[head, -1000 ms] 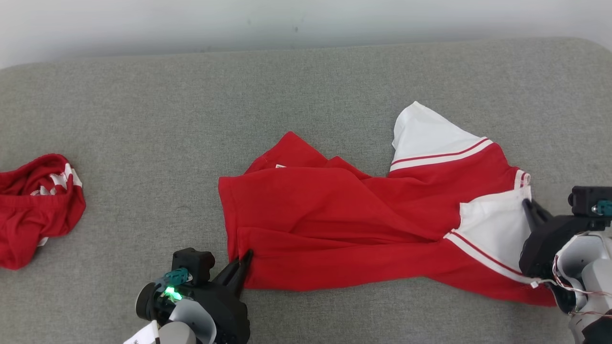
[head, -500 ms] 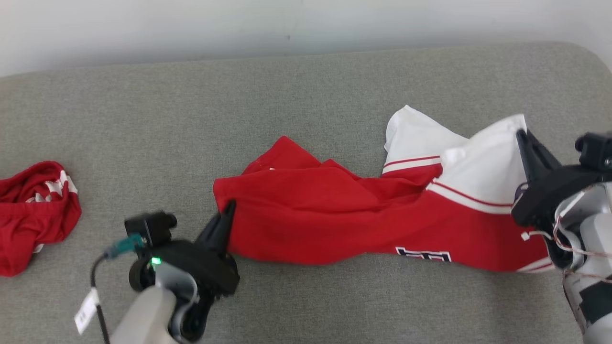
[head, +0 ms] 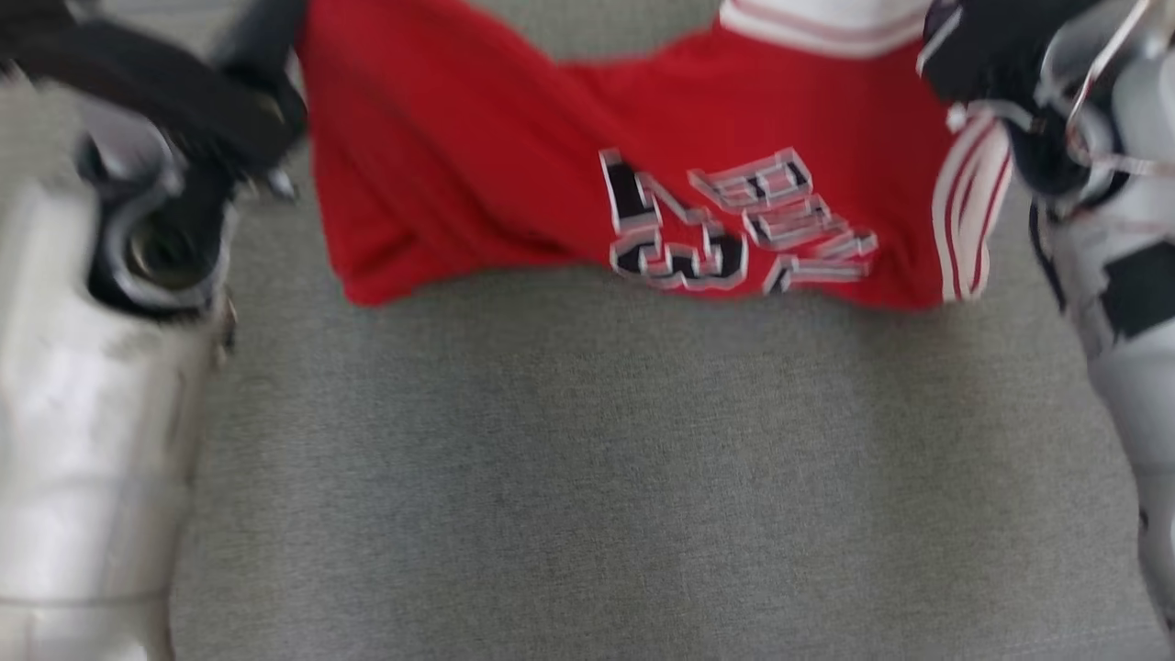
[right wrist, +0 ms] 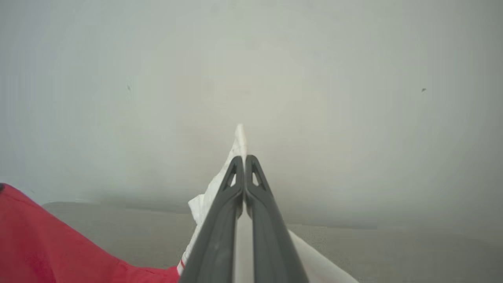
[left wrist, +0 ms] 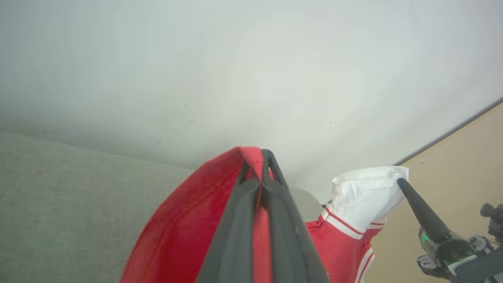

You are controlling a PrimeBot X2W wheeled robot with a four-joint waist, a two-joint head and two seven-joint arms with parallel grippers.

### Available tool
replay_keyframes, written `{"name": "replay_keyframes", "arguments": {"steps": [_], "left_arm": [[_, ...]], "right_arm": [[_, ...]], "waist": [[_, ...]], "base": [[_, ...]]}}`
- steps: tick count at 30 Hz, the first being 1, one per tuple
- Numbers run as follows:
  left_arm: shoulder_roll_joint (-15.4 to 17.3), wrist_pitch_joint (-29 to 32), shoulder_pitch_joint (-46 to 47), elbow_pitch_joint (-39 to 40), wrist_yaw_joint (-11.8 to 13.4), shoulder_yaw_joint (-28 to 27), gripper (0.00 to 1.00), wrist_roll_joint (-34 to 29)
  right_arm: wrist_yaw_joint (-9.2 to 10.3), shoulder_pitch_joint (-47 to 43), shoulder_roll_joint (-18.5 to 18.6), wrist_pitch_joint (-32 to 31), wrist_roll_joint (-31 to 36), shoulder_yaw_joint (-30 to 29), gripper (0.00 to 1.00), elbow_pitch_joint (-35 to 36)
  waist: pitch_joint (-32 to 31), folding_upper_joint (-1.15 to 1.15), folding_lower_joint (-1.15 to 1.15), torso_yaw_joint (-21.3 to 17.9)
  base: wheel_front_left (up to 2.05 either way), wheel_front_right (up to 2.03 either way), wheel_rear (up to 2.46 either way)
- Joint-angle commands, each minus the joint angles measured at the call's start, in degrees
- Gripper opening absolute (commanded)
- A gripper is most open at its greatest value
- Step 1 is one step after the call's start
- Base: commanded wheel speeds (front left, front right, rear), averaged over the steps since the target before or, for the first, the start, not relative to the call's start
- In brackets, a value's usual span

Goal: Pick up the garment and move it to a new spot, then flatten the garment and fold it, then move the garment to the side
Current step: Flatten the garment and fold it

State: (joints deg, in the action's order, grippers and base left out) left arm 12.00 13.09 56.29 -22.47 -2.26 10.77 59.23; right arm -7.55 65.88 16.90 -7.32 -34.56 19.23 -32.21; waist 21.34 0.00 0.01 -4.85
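Observation:
The garment [head: 514, 156], a red jersey with white sleeves and black-and-white lettering [head: 734, 229], hangs stretched between my two raised arms above the grey cushion [head: 587, 477]. Its lower edge sags close to the cushion. My left gripper [left wrist: 261, 157] is shut on a red edge of the garment [left wrist: 188, 228]. My right gripper [right wrist: 244, 159] is shut on a white sleeve [right wrist: 212, 196]. The left wrist view also catches the right gripper [left wrist: 401, 182] pinching that white sleeve [left wrist: 365, 200]. In the blurred head view the left forearm [head: 92, 386] stands at the left and the right forearm [head: 1120, 303] at the right.
The grey cushion spreads wide below the hanging cloth. A pale wall [left wrist: 251, 70] rises behind it. A beige floor [left wrist: 471, 157] shows past the cushion's end in the left wrist view.
Both grippers have risen and lifted the garment off the cushion, so it now hangs between them with its lettering facing me. The head camera has shifted too.

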Motion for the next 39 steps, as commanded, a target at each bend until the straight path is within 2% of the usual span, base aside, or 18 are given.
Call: {"name": "replay_keyframes", "arguments": {"steps": [1,3,7,11,14,17,20,23,25,28,33,39], "left_arm": [[0.77,-1.07,4.70,0.11,1.28,-1.24,0.00,-1.21],[0.96,-2.37,10.17,0.01,2.35,-1.80,0.00,-2.32],[1.45,-6.92,19.98,-1.20,4.37,-3.34,0.00,-5.24],[1.01,-11.84,28.57,-2.35,4.82,-5.21,0.00,-6.23],[1.14,-14.43,32.57,-2.69,4.49,-6.14,0.00,-6.68],[0.99,-18.90,37.16,-3.22,2.48,-7.49,0.00,-6.79],[0.56,-22.87,39.78,-3.19,-0.16,-8.66,0.00,-6.13],[1.18,-24.87,39.50,-4.45,-2.49,-8.86,0.00,-6.18],[1.50,-25.13,36.83,-6.31,-3.56,-7.61,0.00,-6.66],[1.47,-25.60,32.02,-9.20,-4.56,-4.95,0.00,-7.69],[0.61,-26.38,21.42,-11.06,-5.29,0.04,0.00,-6.64],[1.93,-27.42,6.85,-7.74,-5.18,4.46,0.00,-1.58]], "right_arm": [[0.13,4.51,-0.36,1.52,0.59,0.12,0.00,-1.21],[0.13,10.27,0.09,4.21,2.31,-0.25,0.00,-2.96],[0.13,19.81,-1.21,11.83,4.80,-5.63,0.00,-7.72],[0.13,28.84,-1.63,19.00,8.38,-11.33,0.00,-11.44],[0.13,32.81,-2.13,20.96,10.07,-14.43,0.00,-12.11],[0.13,37.49,-2.79,22.29,12.90,-18.43,0.00,-10.63],[0.13,39.39,-3.48,22.51,16.50,-22.99,0.00,-3.39],[0.13,36.91,-4.31,22.52,20.93,-24.85,0.00,3.70],[0.13,33.80,-4.30,22.41,23.02,-22.95,0.00,4.11],[0.13,29.38,-1.99,22.44,24.96,-16.64,0.00,2.85],[0.13,20.02,1.14,22.45,20.50,-6.20,0.00,1.12],[0.13,8.69,8.45,20.58,12.07,7.68,0.00,4.83]], "waist": [[9.06,0.00,-0.01,-3.60],[11.44,0.00,-0.01,-3.76],[14.35,0.00,-0.01,-4.12],[16.03,0.00,-0.01,-4.15],[16.89,0.00,-0.01,-4.25],[17.77,0.00,-0.01,-4.48],[18.26,0.00,-0.01,-4.50],[18.37,0.00,-0.01,-4.31],[18.14,0.00,-0.01,-4.24],[17.80,0.00,-0.01,-3.68],[15.59,0.00,-0.01,-2.83],[9.84,0.00,-0.01,-1.52]], "base": [[0.00,0.00,0.00],[0.00,0.00,0.00],[0.00,0.00,0.00],[0.00,0.00,0.00],[0.00,0.00,0.00],[0.00,0.00,0.00],[0.00,0.00,0.00],[0.00,0.00,0.00],[0.00,0.00,0.00],[0.00,0.00,0.00],[0.00,0.00,0.00],[0.00,0.00,0.00]]}}
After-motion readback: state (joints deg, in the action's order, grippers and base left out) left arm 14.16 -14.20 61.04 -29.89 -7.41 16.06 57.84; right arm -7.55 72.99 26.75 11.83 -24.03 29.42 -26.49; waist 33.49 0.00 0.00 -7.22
